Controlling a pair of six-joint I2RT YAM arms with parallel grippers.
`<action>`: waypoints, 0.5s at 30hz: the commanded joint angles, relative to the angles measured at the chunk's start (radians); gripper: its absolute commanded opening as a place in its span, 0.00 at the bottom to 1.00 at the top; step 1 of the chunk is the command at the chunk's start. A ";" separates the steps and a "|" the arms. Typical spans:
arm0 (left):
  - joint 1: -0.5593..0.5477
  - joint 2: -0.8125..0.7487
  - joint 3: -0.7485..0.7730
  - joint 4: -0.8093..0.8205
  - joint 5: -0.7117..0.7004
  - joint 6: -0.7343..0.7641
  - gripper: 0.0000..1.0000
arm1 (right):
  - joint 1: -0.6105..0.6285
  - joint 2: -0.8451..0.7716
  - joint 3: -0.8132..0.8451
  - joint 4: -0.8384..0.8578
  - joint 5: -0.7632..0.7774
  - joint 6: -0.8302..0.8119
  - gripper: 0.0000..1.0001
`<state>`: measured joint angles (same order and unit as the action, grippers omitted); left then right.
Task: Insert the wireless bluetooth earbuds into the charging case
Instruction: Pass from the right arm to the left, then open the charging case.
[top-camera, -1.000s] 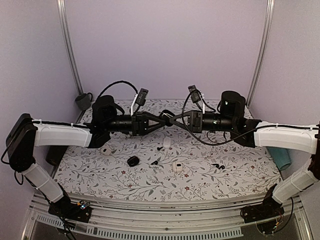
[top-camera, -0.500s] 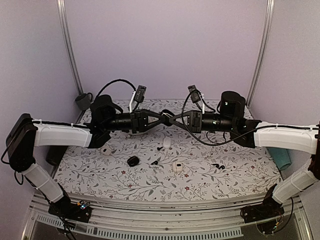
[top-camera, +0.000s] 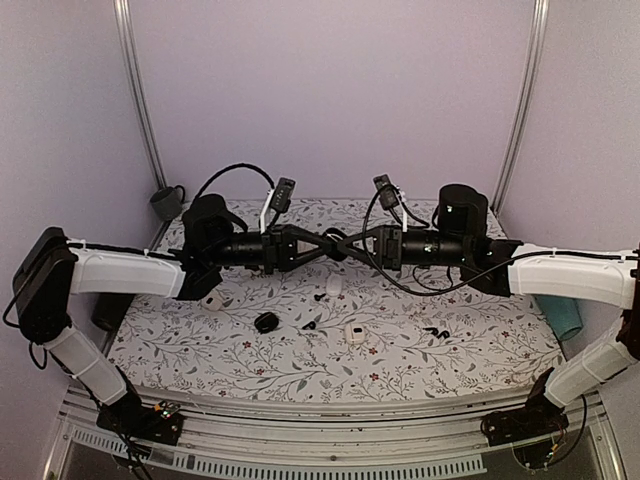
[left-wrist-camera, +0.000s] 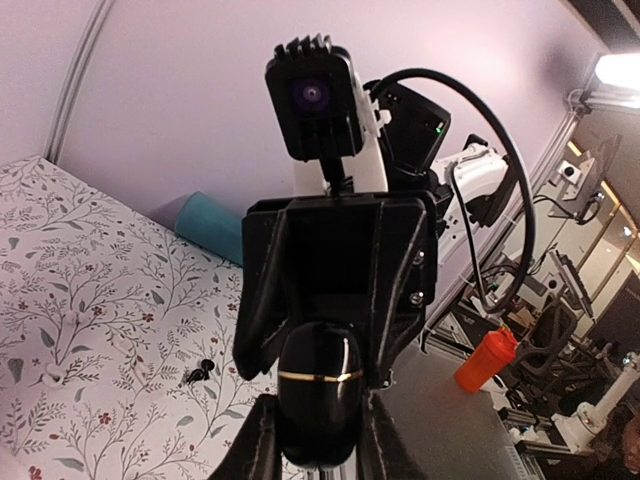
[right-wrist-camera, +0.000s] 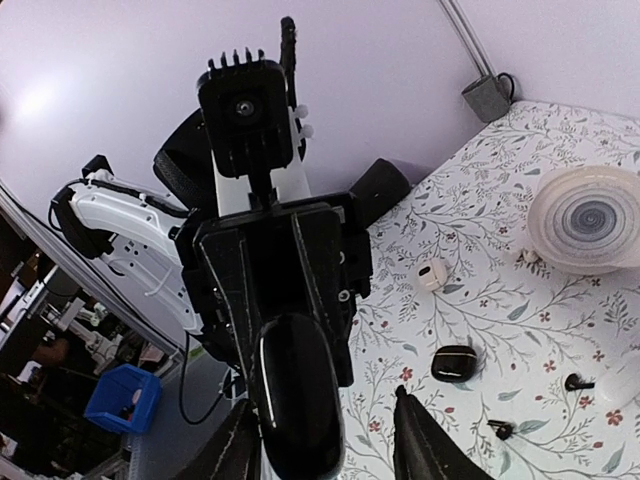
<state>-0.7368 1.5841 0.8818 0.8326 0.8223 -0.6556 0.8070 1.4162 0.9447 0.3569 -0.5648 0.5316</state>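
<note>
The case (left-wrist-camera: 318, 395) is a glossy black oval pod with a thin gold seam around its middle. It is seen shut and is held in the air above the table (top-camera: 200, 350), clamped at one end by the left gripper (left-wrist-camera: 320, 425). A pair of earbuds (top-camera: 434, 331), tiny, glossy black and short-stemmed, is laid close together on the table's right half. A third earbud (top-camera: 319, 297) is found near the table's middle, and a fourth earbud (top-camera: 308, 324) just in front of it. All four are well apart from the case.
</note>
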 joint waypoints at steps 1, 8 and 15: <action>-0.019 -0.033 -0.026 0.004 0.054 0.075 0.00 | 0.005 -0.020 0.023 -0.058 0.041 -0.029 0.50; -0.018 -0.063 -0.066 0.041 0.123 0.115 0.00 | 0.000 -0.049 0.021 -0.119 0.098 -0.045 0.54; -0.018 -0.071 -0.090 0.066 0.160 0.113 0.00 | -0.026 -0.072 0.000 -0.149 0.117 -0.030 0.56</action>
<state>-0.7452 1.5425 0.8043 0.8429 0.9314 -0.5621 0.7963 1.3705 0.9451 0.2474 -0.4938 0.5014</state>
